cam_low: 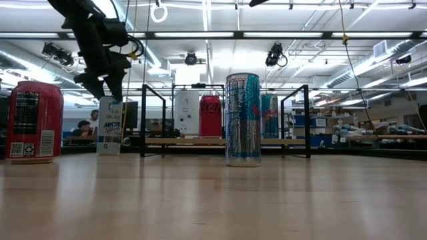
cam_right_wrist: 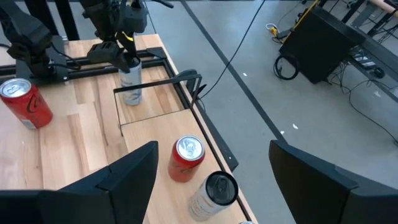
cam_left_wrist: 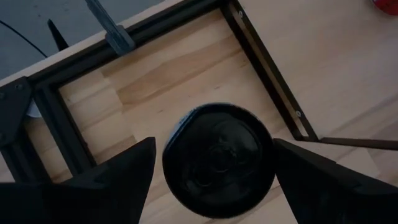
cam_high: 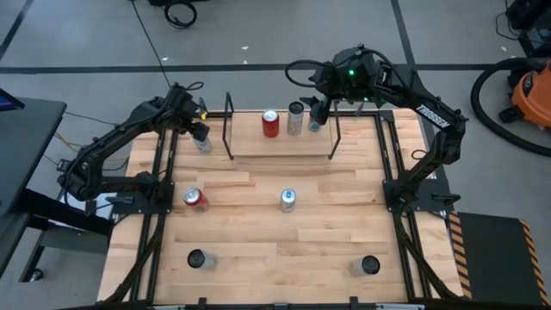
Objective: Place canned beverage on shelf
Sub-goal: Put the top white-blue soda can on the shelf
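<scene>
My left gripper, jaws spread, is straddling the upright white black-topped can just left of the wood-and-rod shelf.

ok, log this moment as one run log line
left claw: open, over white can | right claw: open, over shelf | shelf: three cans

Grey concrete floor w/ seam lines, black cables lying on it. Orange shop vac at one side, dark cabinet nearby. Ceiling w/ long fluorescent strip lights, ducts, hanging cameras. Person seated far back.
</scene>
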`<action>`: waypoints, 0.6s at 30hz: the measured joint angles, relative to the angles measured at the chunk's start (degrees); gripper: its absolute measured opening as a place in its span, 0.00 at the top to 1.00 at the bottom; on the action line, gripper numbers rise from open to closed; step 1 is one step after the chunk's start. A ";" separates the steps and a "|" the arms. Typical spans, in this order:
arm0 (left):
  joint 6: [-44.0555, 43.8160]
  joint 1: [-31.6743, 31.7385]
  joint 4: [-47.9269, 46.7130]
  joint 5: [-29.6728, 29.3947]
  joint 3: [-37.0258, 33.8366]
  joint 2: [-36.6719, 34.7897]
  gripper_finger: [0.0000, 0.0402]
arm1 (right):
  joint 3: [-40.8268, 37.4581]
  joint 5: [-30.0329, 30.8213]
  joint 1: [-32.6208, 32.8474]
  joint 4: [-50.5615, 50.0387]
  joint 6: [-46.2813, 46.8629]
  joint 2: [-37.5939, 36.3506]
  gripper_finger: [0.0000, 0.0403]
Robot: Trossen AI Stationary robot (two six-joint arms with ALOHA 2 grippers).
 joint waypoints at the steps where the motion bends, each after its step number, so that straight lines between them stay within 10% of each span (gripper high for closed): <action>1: 0.00 0.00 -0.14 0.00 0.00 0.00 0.22 | 0.00 0.02 0.00 0.00 0.00 0.01 0.22; 18: -0.42 -0.69 -0.05 -0.23 0.37 5.56 0.30 | 0.00 0.02 0.00 0.00 -1.38 0.01 0.22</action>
